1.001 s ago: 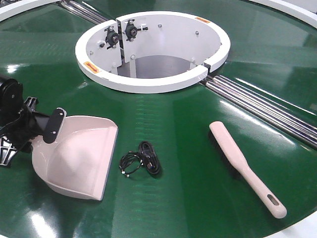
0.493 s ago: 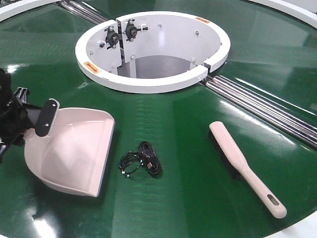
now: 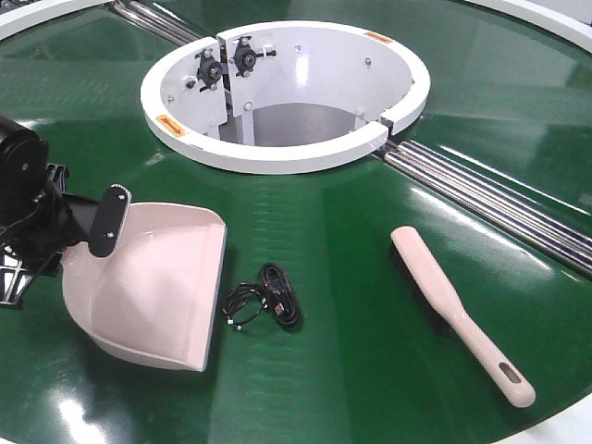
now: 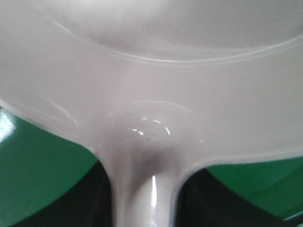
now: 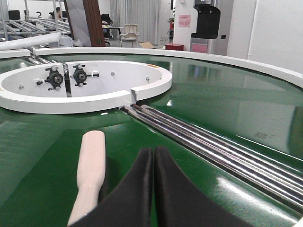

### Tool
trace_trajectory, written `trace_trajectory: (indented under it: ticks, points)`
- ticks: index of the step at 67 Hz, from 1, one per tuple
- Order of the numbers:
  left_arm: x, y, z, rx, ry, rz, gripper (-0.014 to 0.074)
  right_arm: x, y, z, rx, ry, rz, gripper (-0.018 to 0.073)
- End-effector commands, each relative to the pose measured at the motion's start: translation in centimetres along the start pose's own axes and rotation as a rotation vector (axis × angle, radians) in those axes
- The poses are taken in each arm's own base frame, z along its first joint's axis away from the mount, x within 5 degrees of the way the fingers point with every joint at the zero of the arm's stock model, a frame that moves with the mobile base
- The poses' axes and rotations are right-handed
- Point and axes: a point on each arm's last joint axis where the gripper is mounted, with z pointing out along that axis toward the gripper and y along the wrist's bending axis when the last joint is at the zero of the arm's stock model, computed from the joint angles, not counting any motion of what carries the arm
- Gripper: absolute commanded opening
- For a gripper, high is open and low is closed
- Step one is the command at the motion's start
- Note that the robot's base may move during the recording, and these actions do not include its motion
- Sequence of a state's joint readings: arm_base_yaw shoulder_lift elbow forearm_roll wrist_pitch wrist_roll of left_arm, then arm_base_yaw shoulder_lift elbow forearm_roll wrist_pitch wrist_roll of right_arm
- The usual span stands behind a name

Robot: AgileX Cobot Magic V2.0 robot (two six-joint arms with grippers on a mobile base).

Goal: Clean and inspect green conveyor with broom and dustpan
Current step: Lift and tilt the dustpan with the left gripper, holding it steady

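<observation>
The green conveyor point(image 3: 370, 370) fills the front view, glossy and dark, with its silver rollers point(image 3: 481, 199) running out from the white ring hub point(image 3: 277, 153) toward the right edge. The dustpan point(image 3: 153, 287) sits toward the left edge of the belt, its wide mouth turned to the right; whether its lip touches the belt cannot be told. The left end effector point(image 3: 97, 227) is clamped on the rear of the pan where the handle begins; in the left wrist view the handle neck runs down between two dark fingers, with the pale pan wall point(image 4: 151, 71) filling most of the picture. A small coiled black cable point(image 3: 264, 303) lies on the belt just beside the pan's mouth, apart from it. The broom point(image 3: 453, 305) lies flat toward the near right rim, well apart from the pan; its head points toward the rollers, its slotted handle toward the rim, and dark bristles show under one side. The right end effector point(image 5: 154, 161) is held level well above the belt, back from the brush and out of the front view, its fingers pressed together with nothing between them.
</observation>
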State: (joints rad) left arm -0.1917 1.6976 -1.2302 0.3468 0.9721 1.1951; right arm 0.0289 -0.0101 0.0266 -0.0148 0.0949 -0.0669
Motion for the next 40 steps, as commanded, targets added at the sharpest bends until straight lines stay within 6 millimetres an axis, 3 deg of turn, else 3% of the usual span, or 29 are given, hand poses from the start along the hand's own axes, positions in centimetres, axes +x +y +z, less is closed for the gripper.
trace_trajectory:
  ticks: [1,21,40]
  points:
    - [0.6,0.7,-2.3,-0.094,0.009,-0.036,-0.0007,-0.3,0.0,-0.1,0.01,-0.078,-0.011,-0.001]
    - [0.5,0.2,-0.7,0.015,0.06,-0.059,-0.0007,-0.3,0.0,-0.1,0.01,-0.078,-0.011,-0.001]
    - [1.0,0.7,0.0,-0.016,0.15,-0.135,-0.0007,-0.3,0.0,-0.1,0.01,-0.078,-0.011,-0.001]
